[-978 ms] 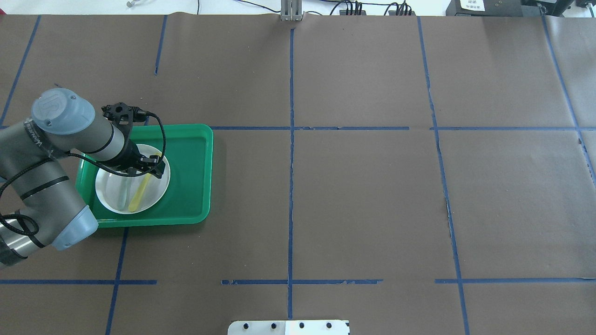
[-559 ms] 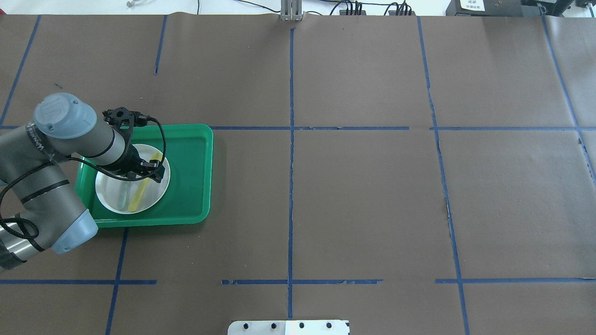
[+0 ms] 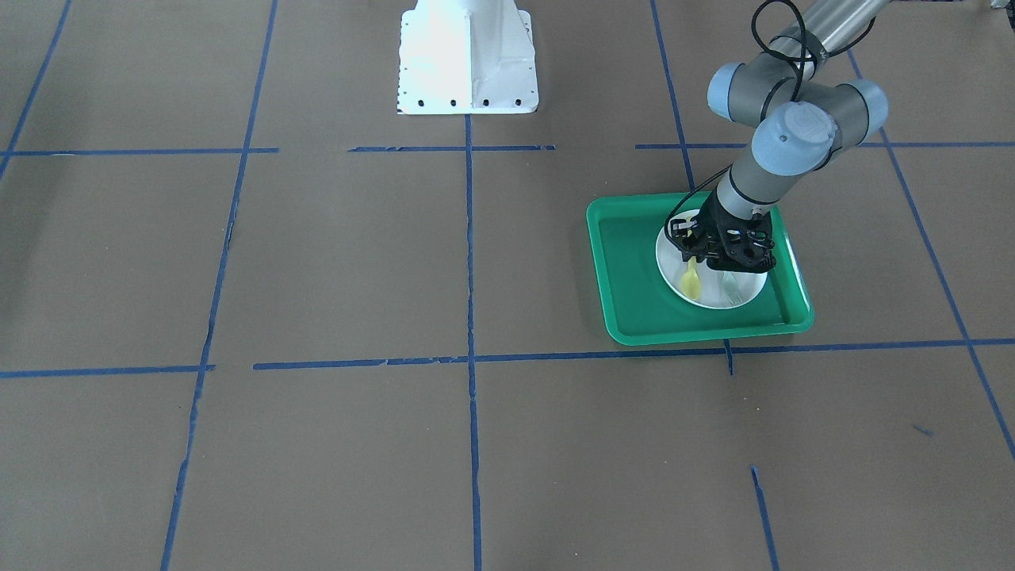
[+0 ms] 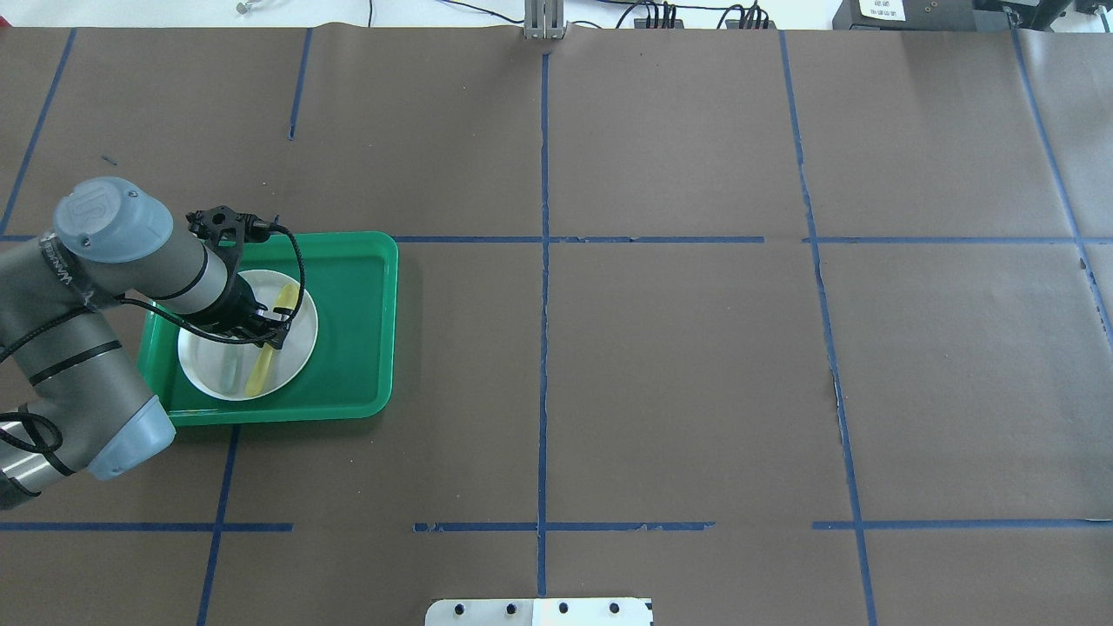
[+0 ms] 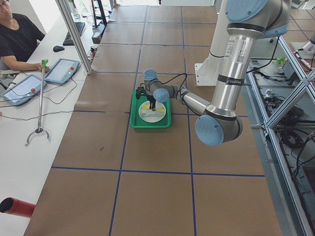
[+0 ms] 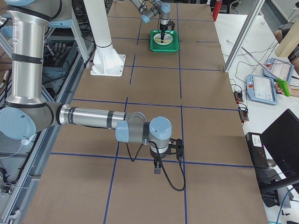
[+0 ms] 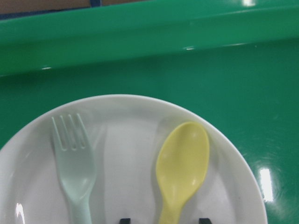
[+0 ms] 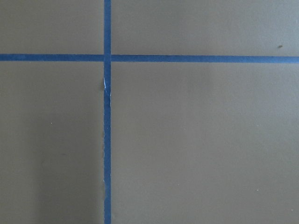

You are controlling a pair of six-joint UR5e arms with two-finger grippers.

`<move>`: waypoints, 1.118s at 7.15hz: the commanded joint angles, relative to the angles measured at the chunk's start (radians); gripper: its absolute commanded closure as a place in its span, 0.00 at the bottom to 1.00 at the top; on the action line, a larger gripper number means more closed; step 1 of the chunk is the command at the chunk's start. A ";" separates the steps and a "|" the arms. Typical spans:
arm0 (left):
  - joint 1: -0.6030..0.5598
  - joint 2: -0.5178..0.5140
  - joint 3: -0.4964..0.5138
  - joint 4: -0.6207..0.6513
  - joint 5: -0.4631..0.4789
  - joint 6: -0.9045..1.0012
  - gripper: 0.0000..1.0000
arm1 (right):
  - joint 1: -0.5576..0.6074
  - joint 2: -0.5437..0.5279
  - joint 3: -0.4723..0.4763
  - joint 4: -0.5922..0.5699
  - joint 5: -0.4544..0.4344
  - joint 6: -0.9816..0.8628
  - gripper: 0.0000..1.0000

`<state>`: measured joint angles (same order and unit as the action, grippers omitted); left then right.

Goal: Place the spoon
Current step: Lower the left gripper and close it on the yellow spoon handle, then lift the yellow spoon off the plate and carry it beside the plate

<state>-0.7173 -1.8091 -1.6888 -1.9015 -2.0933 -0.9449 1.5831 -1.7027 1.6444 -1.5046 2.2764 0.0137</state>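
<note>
The yellow spoon [image 7: 184,161] lies on a white plate [image 7: 131,140] in a green tray [image 7: 187,70], beside a pale grey-green fork [image 7: 74,163]. In the overhead view the spoon [image 4: 256,376] lies lengthwise on the plate [image 4: 296,348]. My left gripper [image 4: 263,336] hangs low over the plate, open, with its fingertips [image 7: 124,220] on either side of the spoon's handle. The front-facing view shows it [image 3: 696,259] above the spoon's handle. My right gripper [image 6: 158,167] hovers over bare table far from the tray; I cannot tell if it is open or shut.
The tray [image 4: 356,322] sits at the table's left side, with raised rims around the plate. Brown paper with blue tape lines covers the table. The robot's white base [image 3: 466,55] stands mid-table. An operator [image 5: 17,39] sits beyond the left end.
My left gripper has moved back along the spoon toward the middle of its handle and come lower over the plate. The spoon and fork have not moved.
</note>
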 commanded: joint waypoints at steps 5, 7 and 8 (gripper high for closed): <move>-0.056 0.028 -0.262 0.264 -0.002 0.012 1.00 | 0.000 0.000 0.000 0.000 0.000 0.000 0.00; -0.050 -0.013 -0.249 0.279 -0.007 -0.006 1.00 | 0.000 0.000 0.000 0.000 0.000 0.000 0.00; -0.045 -0.074 -0.189 0.272 -0.008 -0.087 1.00 | 0.000 0.000 0.000 0.000 0.000 0.000 0.00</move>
<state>-0.7674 -1.8255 -1.9261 -1.6310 -2.0998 -0.9641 1.5831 -1.7027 1.6444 -1.5044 2.2764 0.0138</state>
